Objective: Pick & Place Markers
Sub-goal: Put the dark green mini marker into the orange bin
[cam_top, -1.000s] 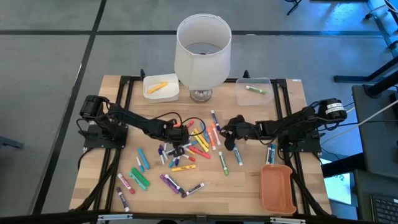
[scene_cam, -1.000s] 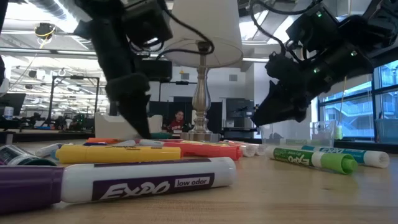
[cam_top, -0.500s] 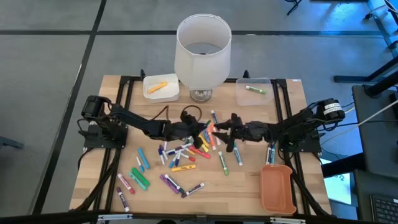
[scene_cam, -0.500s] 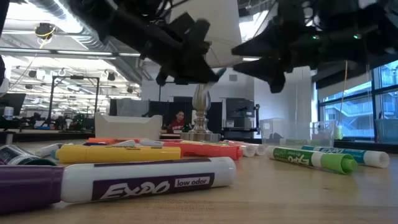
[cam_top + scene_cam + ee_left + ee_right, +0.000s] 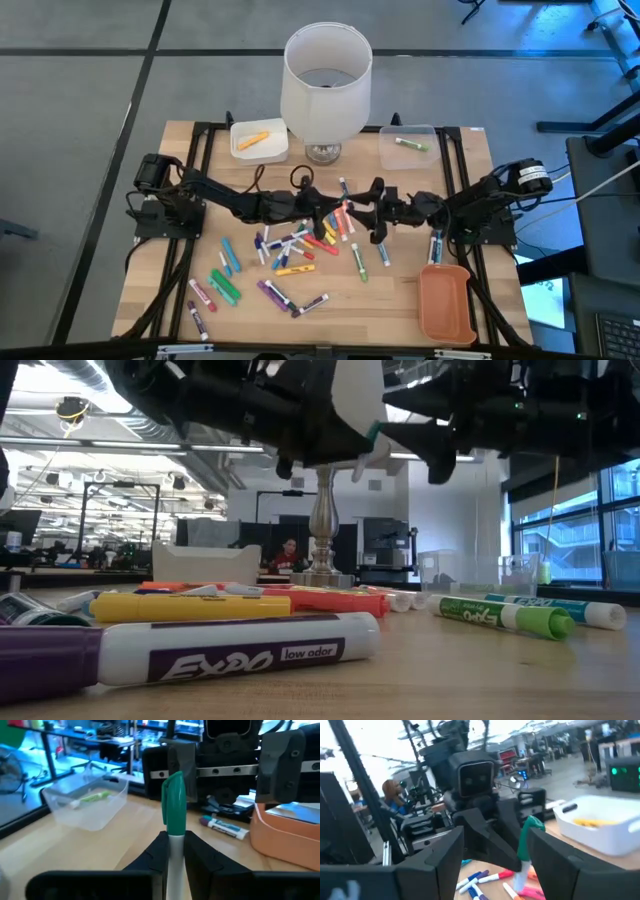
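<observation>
Above the pile of markers point(image 5: 295, 245) on the table's middle, my two grippers face each other, both about level. My left gripper point(image 5: 173, 837) is shut on a white marker with a green cap point(image 5: 174, 805), which also shows in the low view point(image 5: 365, 435). My right gripper point(image 5: 495, 837) stands open just in front of it. The marker's green cap point(image 5: 530, 827) reaches in between the right fingers, nearer one of them, and I see no touch. In the high view the left gripper point(image 5: 320, 205) and right gripper point(image 5: 366, 207) nearly meet. My left gripper pinches the marker's white barrel point(image 5: 173, 851) between its two fingers. The fingers lie across the marker and point level toward the table's right side. The green cap end point(image 5: 174, 795) sticks up above the fingertips. The marker is lifted clear of the table, about upright.
A lamp point(image 5: 325, 85) stands at the far middle. A white tray point(image 5: 258, 140) with an orange marker is to its left, a clear tray point(image 5: 408, 146) with a green marker to its right. An orange bin point(image 5: 445, 303) sits near right. Loose markers point(image 5: 230, 645) lie close to the low camera.
Both grippers have risen from the pile and tipped from pointing down to about level, so that they now face each other. My left gripper has carried the green-capped marker up clear of the table and toward my right gripper.
</observation>
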